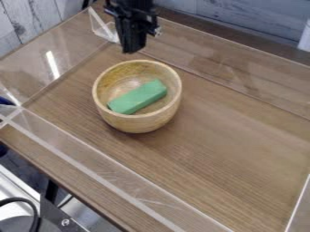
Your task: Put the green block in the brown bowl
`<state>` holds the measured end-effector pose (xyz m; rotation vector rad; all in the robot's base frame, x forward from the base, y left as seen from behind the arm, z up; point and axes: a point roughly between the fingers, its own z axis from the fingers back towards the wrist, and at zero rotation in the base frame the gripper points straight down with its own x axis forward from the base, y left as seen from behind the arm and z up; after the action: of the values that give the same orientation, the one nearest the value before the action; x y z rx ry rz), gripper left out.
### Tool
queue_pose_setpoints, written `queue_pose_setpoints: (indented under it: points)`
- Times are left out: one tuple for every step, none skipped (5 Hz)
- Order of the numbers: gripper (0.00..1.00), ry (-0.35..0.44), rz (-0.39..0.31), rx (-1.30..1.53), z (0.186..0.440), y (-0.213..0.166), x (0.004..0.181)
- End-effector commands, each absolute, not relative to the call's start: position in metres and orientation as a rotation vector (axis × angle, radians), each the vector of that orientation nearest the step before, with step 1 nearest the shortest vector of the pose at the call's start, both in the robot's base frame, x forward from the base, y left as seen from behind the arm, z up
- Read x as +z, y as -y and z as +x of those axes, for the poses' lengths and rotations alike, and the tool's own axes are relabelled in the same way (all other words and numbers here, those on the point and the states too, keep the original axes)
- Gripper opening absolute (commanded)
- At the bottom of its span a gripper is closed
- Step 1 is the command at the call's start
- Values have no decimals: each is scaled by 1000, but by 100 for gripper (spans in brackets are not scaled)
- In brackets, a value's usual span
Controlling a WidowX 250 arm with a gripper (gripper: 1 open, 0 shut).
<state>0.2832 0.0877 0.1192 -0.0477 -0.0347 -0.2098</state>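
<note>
The green block point(138, 97) lies inside the brown bowl point(98, 93), slanting across its bottom with one end toward the near left of the wall and the other toward the far right. That is where the task wants it, and the bowl's thick wall rises all round it, so it is unlikely to slide or roll out. It seems to lie at a slant because the bar is long for the rounded hollow; nothing in the task asks for it to be straighter.

The bowl sits flat on the wooden surface point(213, 154), which gives it a steady base. Beyond it, at the top of the view, the dark fingers point(133, 50) hang apart from both bowl and block. They look pressed together with nothing between them, though that end is dark and small. Holding them away from the rim makes sense as a judgement: the placing looks complete, and any further reach would only risk nudging the bowl.
</note>
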Motion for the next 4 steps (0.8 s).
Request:
queue_pose_setpoints:
  points:
    - [0, 65, -27, -204, 286, -94, 124]
    - [0, 62, -29, -205, 285, -95, 119]
    - [0, 64, -32, -206, 285, -96, 116]
    - [0, 67, -36, -208, 285, -97, 113]
